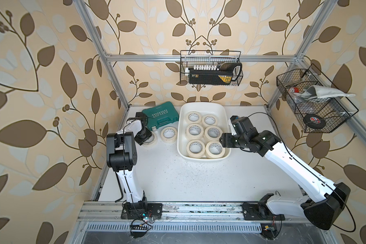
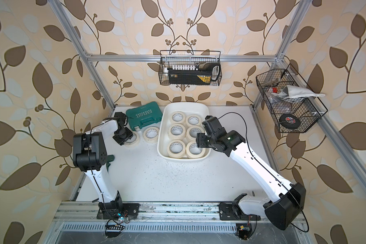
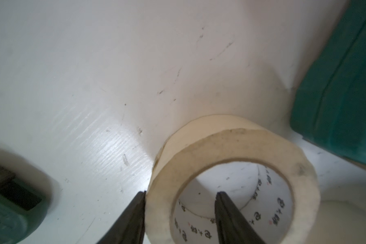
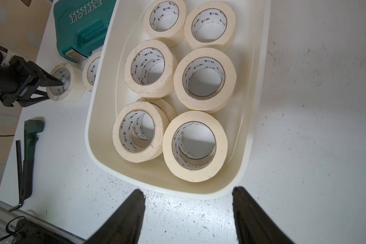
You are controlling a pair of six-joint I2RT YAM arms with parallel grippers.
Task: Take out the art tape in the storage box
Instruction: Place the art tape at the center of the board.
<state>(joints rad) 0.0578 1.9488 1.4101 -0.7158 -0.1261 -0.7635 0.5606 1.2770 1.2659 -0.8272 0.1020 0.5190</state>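
Setting: A scuffed white tabletop [image 1: 178,179] sat inside an aluminium frame, with leaf-patterned wallpaper behind it and on both sides.
Storage box: The white plastic tub [image 1: 203,160] stood at the rear middle of the table, its long side running front to back.
Tape in the box: Six cream art tape rolls [image 1: 188,148] lay flat in two columns of three. The right wrist view showed lower rolls [image 4: 165,107] beneath some of them.
Tape outside: Two more lay flat on the table left of the tub, in front of the teal case. The nearer roll [image 1: 169,141] sat close to the tub's left wall, and the farther roll [image 1: 152,143] lay under the left gripper.
Left gripper: The left gripper [image 3: 180,192] had its jaws apart, straddling the farther roll's wall. The outer finger [image 3: 133,217] was at the roll's outside face. The inner finger [image 3: 228,219] stood inside the core, clear of the printed cardboard, so nothing was pinched.
Right gripper: The right gripper [image 4: 188,189] was spread wide and held nothing. In both top views it hung over the tub's right wall, beside the front right roll.
Teal case: The closed tool case [image 1: 160,117], marked EXPLOIT, lay at rear left, just beside the tub.
Baskets: A rear wire basket [image 1: 210,68] hung on the back rail. A side wire basket [image 1: 317,105] on the right frame held a grey cloth [image 1: 325,93] and a black tape roll [image 1: 312,122].
Table edge: A green-headed hand tool [image 4: 31,128] lay near the left arm's base.
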